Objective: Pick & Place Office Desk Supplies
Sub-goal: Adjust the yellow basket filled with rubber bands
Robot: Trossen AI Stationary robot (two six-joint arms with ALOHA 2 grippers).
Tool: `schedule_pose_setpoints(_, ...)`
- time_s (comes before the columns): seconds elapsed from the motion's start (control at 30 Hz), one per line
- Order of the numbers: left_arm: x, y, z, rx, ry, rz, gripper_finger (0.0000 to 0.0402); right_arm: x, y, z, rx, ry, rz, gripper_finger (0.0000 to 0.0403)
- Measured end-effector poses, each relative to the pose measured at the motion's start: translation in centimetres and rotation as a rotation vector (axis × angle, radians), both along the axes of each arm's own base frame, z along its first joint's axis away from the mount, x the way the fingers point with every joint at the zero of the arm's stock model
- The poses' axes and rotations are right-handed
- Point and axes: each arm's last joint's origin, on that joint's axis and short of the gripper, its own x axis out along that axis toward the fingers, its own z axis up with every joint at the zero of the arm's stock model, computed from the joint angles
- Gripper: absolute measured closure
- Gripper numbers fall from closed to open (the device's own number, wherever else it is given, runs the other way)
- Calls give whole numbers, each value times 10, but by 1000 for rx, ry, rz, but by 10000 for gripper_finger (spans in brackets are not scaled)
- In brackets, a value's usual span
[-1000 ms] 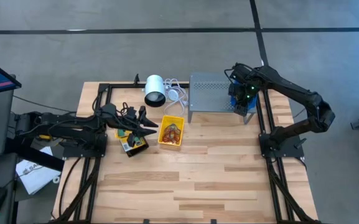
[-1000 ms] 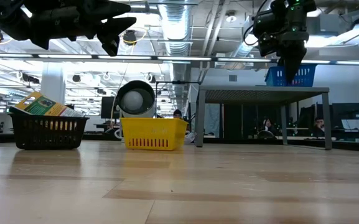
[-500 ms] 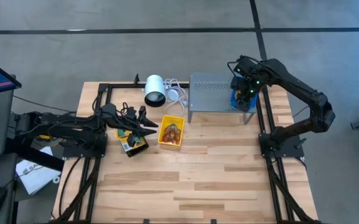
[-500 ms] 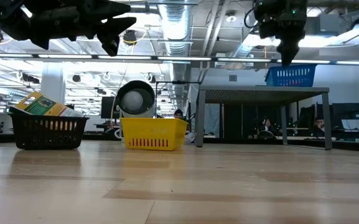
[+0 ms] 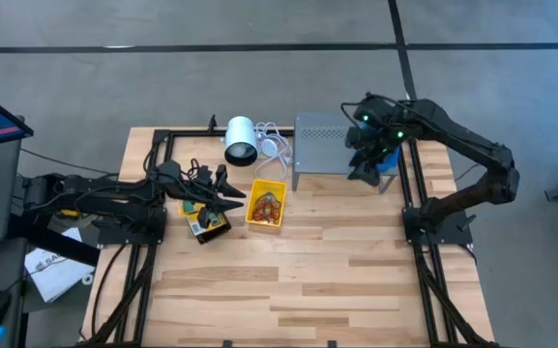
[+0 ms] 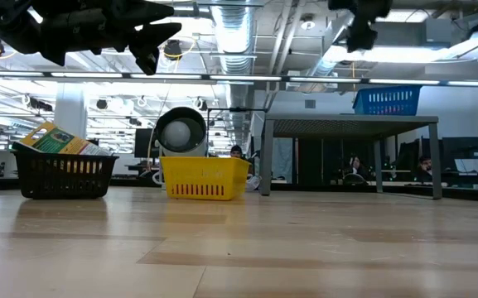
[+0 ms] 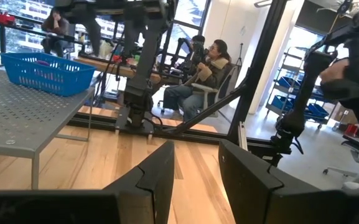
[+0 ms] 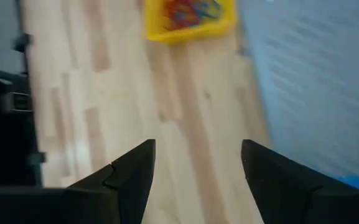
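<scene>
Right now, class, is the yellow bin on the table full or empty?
Not empty. The yellow bin holds a tangle of coloured rubber bands, seen from above and from the right wrist; it is not brimming.

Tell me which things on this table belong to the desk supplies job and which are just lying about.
Job things: yellow bin holding rubber bands; black bin holding packets; blue bin on the stand.

Lying about: white cylinder with its white cable; grey perforated stand.
</scene>
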Motion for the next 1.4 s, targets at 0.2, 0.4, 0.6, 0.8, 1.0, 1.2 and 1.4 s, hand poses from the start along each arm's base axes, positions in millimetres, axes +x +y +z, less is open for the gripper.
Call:
schedule_pose_setpoints(0.2,1,0,0,-31,21,-4,279,31,32,9,-63,-171,47,172)
schedule_pose_setpoints(0.4,12,-4,14,-88,287,-80,279,43,61,50,-131,-575,7,189)
schedule_pose_setpoints(0.6,15,-17,38,-13,390,-143,279,8,81,56,-184,-710,4,212)
schedule_pose_setpoints(0.8,16,-22,34,23,515,-139,279,-46,91,41,-143,-896,-49,227)
schedule_pose_setpoints(1.0,30,-27,6,59,705,-141,279,-80,97,12,-74,-1045,-61,229)
schedule_pose_setpoints(1.2,55,-33,-20,103,866,-175,279,-85,102,-7,-44,-1063,-29,229)
schedule_pose_setpoints(1.4,75,-33,-31,260,1052,-88,279,-76,106,-18,-50,-1008,8,230)
